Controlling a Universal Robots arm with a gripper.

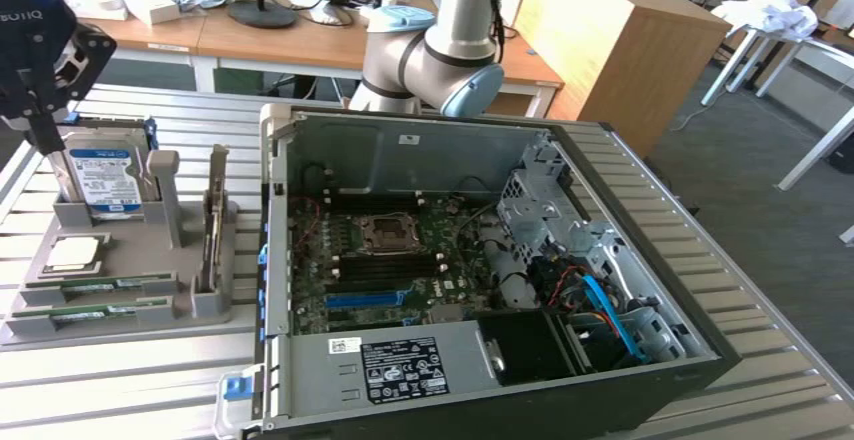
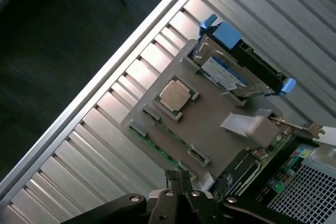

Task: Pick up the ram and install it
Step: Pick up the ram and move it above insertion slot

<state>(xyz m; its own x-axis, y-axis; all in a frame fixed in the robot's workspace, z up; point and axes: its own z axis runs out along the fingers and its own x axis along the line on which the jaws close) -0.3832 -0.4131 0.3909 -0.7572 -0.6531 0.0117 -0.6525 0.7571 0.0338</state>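
Two ram sticks (image 1: 100, 284) are standing on edge in slots of the grey holder (image 1: 134, 332) on the slatted worktop (image 1: 134, 390), just beside the processor chip (image 1: 74, 252), near the open computer case (image 1: 400, 155); the tool (image 1: 51, 145) is hanging over the ram and chip, fingers pinched together, gripping nothing.

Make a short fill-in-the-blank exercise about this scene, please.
1. The hand is ___ and holds nothing.
2. The chip sits ___ the ram and the drive.
3. The ram stands on edge in the tray; the drive stands ___.
Missing words: shut; between; upright.
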